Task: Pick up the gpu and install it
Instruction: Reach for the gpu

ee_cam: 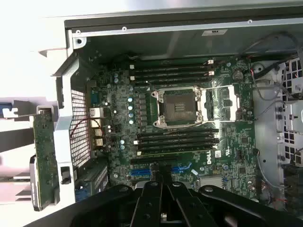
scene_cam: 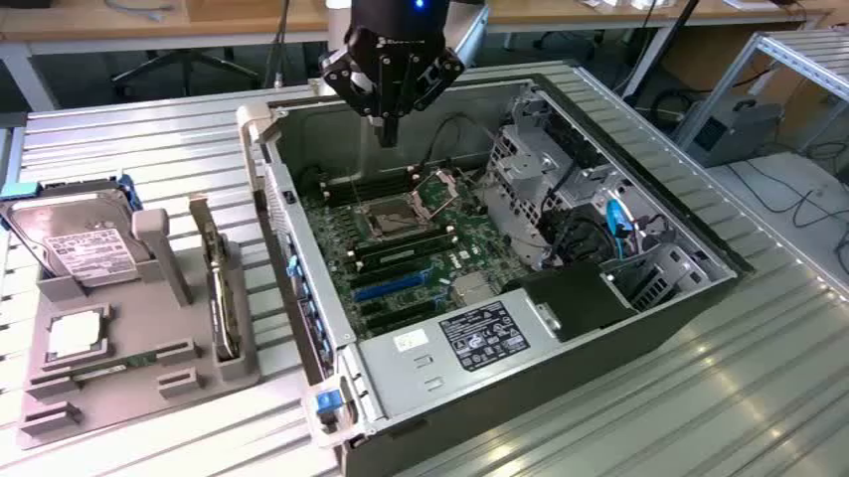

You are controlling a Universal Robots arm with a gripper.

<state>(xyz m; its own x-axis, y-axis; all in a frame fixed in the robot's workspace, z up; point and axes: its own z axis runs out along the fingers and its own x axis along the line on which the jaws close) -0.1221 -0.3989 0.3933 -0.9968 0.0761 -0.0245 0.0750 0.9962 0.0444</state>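
Note:
The gpu (scene_cam: pixel 223 298) stands on edge in a grey holder (scene_cam: pixel 173 378) on the table, at the exterior view's left of the open computer case (scene_cam: pixel 531 328). In the wrist view the gpu (ee_cam: pixel 45 156) is a thin green board outside the case wall. My gripper (scene_cam: pixel 385 134) hangs above the far end of the case, over the motherboard (scene_cam: pixel 398 238), well apart from the gpu. Its black fingers (ee_cam: pixel 156 194) are shut together with nothing between them, above the motherboard (ee_cam: pixel 180 123) near the memory slots (ee_cam: pixel 182 168).
A silver hard drive (scene_cam: pixel 80 243) with a white label leans in the same holder, and a processor chip (scene_cam: pixel 74 333) lies flat on it. Drive cages and cables (scene_cam: pixel 584 219) fill the case's right side. The power supply (scene_cam: pixel 464 343) sits at the near end.

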